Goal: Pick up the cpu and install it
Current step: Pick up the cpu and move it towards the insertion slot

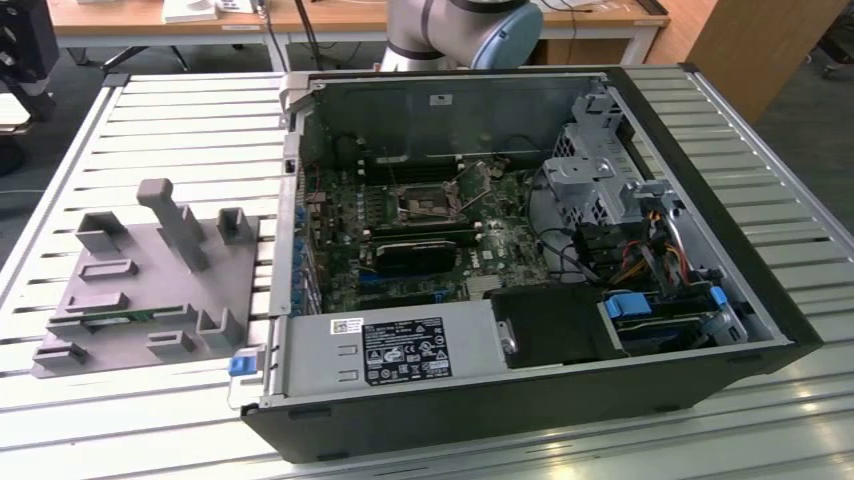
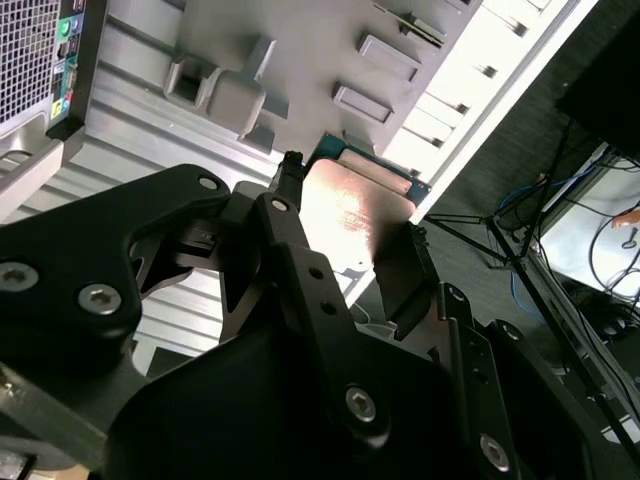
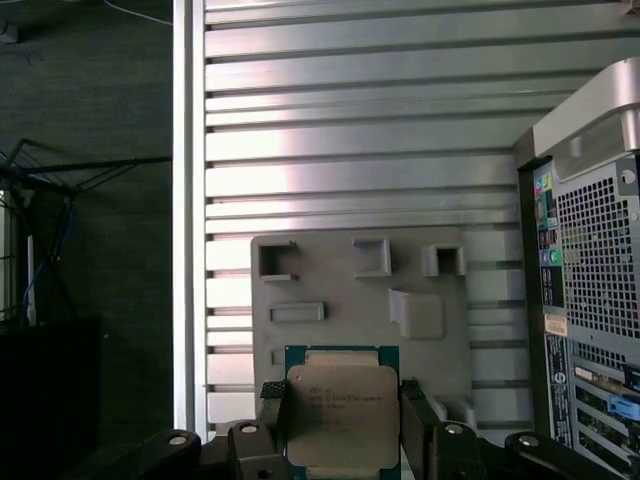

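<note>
The cpu (image 3: 338, 412), a flat square chip with a silvery top plate and a thin green rim, sits between the two black fingers (image 3: 272, 408) of my gripper (image 3: 343, 405), which is shut on its opposite edges. In the second wrist view the cpu's shiny plate (image 2: 350, 205) shows between the same fingers (image 2: 288, 195). It hangs well above the grey holder plate (image 3: 350, 300) on the slatted table. The open computer case (image 1: 534, 250) lies on its side, with the motherboard's square socket (image 1: 430, 205) showing inside.
The grey holder plate (image 1: 147, 290) with its upright pegs lies at the exterior view's left of the case. Inside the case are a black block (image 1: 416, 253), a grey power supply box (image 1: 387, 350) and drive cages with cables (image 1: 627, 230). The arm's base (image 1: 461, 30) stands behind the case.
</note>
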Robot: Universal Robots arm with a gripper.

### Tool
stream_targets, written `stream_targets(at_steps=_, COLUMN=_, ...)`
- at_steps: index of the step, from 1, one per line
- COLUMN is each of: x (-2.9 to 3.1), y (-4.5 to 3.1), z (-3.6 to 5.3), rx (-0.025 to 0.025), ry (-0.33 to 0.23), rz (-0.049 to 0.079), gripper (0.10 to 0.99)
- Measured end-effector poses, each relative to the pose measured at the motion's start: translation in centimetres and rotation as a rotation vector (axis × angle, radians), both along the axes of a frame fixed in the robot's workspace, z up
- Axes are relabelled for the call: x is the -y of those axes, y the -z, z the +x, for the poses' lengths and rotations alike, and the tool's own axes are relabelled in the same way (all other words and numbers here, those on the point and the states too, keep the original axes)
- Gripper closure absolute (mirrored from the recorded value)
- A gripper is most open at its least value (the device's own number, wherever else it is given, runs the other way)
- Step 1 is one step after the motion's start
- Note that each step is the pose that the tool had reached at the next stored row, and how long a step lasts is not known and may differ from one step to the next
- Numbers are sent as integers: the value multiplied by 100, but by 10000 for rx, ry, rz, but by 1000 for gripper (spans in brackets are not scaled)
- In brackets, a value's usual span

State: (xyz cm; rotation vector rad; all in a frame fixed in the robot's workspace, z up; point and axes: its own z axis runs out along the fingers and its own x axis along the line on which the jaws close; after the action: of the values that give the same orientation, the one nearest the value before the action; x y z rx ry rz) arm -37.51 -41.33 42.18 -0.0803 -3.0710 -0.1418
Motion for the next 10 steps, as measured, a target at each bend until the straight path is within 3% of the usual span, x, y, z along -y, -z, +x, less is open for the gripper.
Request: stream_targets(at_steps=10, x=-2, y=0, z=59, rx=-17, ry=-1, rz=-28, gripper=545)
